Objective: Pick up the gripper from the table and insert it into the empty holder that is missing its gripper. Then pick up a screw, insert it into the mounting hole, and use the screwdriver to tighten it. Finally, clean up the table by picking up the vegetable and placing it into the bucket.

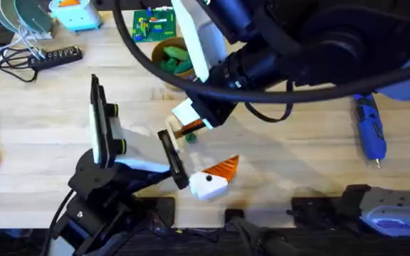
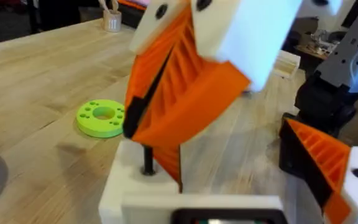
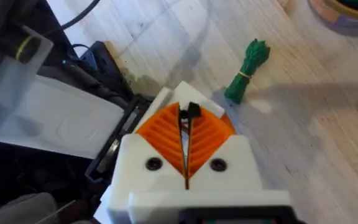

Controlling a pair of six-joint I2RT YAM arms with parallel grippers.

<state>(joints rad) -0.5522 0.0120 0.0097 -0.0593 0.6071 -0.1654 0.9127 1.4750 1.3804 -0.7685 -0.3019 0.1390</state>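
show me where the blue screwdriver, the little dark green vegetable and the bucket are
screwdriver (image 1: 369, 129), overhead view, middle of its blue body.
vegetable (image 3: 247, 70), right wrist view, the tied stalks.
bucket (image 1: 158, 51), overhead view, its tan rim.

The right gripper has its 2 fingers pressed together on a screw, just above the holder. The vegetable lies on the table just past those jaws (not touching). The screwdriver lies well apart, and the bucket sits farther back.
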